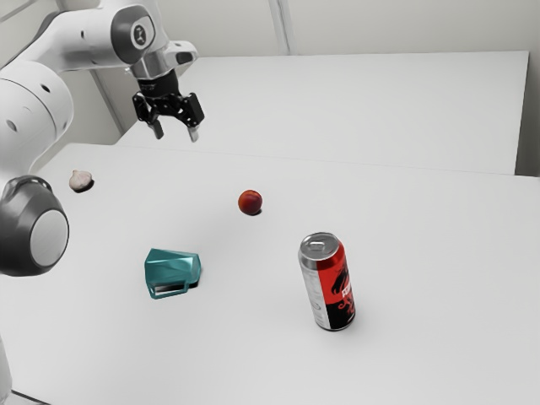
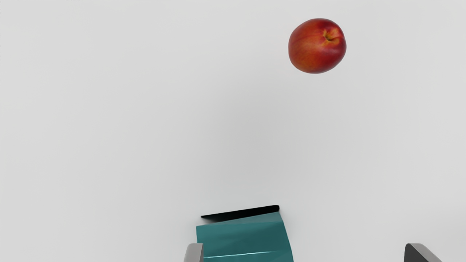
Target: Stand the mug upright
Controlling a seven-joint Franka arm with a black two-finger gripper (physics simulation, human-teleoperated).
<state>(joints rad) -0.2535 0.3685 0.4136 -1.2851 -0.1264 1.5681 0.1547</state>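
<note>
Spread wide, the gripper [image 1: 176,133] hung above the table [image 1: 405,240], where the teal mug [image 1: 172,270] lay on its side.

My gripper [image 1: 176,133] hangs above the table's surface, fingers spread apart and pointing down, my arm bent.

On table [image 1: 439,253]: garlic [image 1: 80,180] toward exterior view's left, behind mug [image 1: 171,268]. Peach [image 1: 250,202] between garlic and can [image 1: 327,283], behind both mug and can. Can toward exterior view's right of mug.
</note>
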